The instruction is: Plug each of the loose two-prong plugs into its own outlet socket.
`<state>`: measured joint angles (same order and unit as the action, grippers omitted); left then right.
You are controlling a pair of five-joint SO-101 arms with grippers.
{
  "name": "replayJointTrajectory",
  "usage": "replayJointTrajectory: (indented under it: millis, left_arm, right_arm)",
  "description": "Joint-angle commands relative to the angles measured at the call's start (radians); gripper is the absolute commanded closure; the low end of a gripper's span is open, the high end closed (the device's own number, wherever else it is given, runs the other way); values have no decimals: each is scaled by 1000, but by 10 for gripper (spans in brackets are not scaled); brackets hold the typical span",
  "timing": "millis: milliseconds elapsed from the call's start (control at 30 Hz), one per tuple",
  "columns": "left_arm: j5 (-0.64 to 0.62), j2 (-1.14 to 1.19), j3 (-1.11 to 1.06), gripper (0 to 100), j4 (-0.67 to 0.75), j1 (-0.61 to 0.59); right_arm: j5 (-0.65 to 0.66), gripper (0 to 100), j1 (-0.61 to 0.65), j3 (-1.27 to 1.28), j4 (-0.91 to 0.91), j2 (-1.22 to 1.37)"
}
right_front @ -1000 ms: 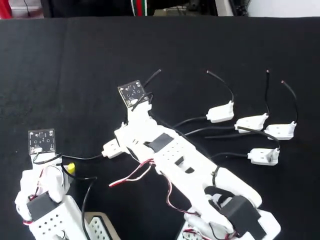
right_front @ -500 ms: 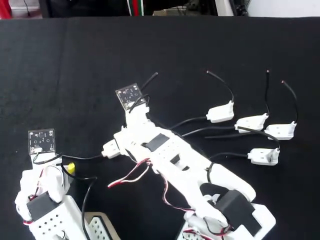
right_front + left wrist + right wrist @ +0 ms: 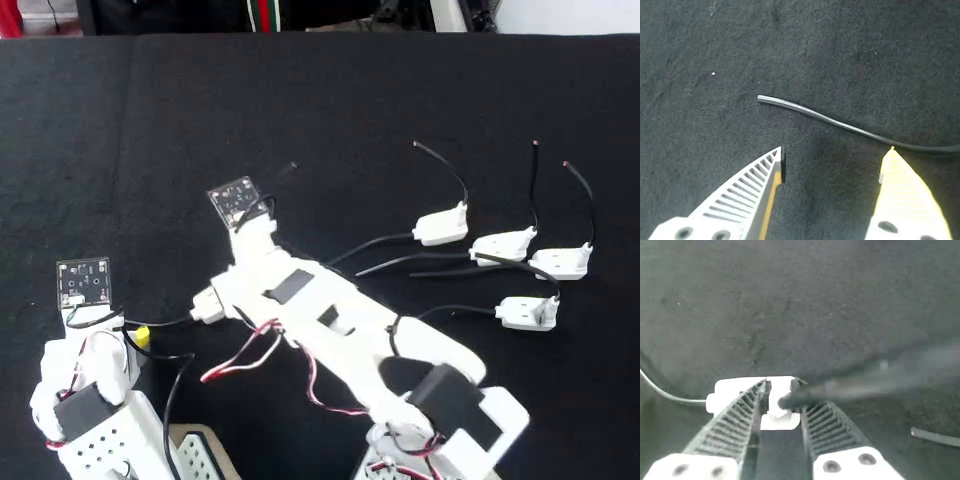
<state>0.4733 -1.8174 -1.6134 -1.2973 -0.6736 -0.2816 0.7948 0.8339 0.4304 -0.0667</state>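
Observation:
My right gripper [image 3: 779,385] is shut on a small white two-prong plug [image 3: 774,405] with a black cord [image 3: 875,375] trailing from it. In the high view this gripper [image 3: 207,302] lies left of the table's middle, low over the black cloth. My left gripper [image 3: 835,152] stands open above the cloth, with a thin black cable [image 3: 840,125] lying across the gap beyond its fingertips. In the high view the left arm sits at the near left, its yellow finger [image 3: 141,337] beside a black cord. Several white plug and socket pieces [image 3: 440,225] lie at the right.
The white pieces at the right form a loose cluster [image 3: 527,312], each with a black cable curling toward the far side. Red and white servo wires [image 3: 250,355] hang under the right arm. Black cloth [image 3: 120,150] covers the far left of the table.
The right arm has swung to the left and slightly nearer, carrying the white plug with it. The left arm has stayed where it was.

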Motion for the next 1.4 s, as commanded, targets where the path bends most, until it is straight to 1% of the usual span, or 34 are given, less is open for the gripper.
replayJointTrajectory:
  millis: [0, 100, 200, 333, 433, 500, 733, 933, 1100, 1167, 1233, 1267, 1300, 1367]
  left_arm:
    - [5, -6, 1, 694, 21, -1]
    - [5, -6, 1, 694, 21, -1]
    - [5, -6, 1, 694, 21, -1]
    - [5, -6, -1, 694, 23, -1]
    - [5, -6, -1, 694, 23, -1]
    - [5, -6, -1, 694, 23, -1]
    - [5, -6, -1, 693, 25, 1]
    - [3, -6, -1, 693, 25, 1]
    - [0, -6, -2, 693, 37, 1]
    - [0, -6, -2, 693, 37, 1]
    - [0, -6, -2, 693, 37, 1]
    - [0, -6, -2, 693, 37, 1]
    - [0, -6, -2, 693, 37, 1]
    - [0, -6, -2, 692, 38, 2]
  right_arm:
    - [-6, 987, 37, -21, 54, 28]
    - [3, 987, 35, -27, 66, 28]
    - [74, 987, 3, -27, 68, 28]
    - [129, 987, -61, -27, 80, 28]
    - [245, 987, -115, -58, 189, 28]
    - [302, 987, -189, -76, 253, 28]
    - [450, 987, -525, -127, 258, 27]
    - [629, 987, -852, -203, 256, 28]
    - [818, 985, -1097, -266, 256, 36]
    - [878, 984, -1155, -269, 256, 36]
    - [933, 981, -1175, -265, 259, 36]
    - [944, 964, -1174, -263, 265, 36]
    - [936, 931, -1172, -257, 270, 33]
    - [908, 832, -1146, -251, 296, 22]
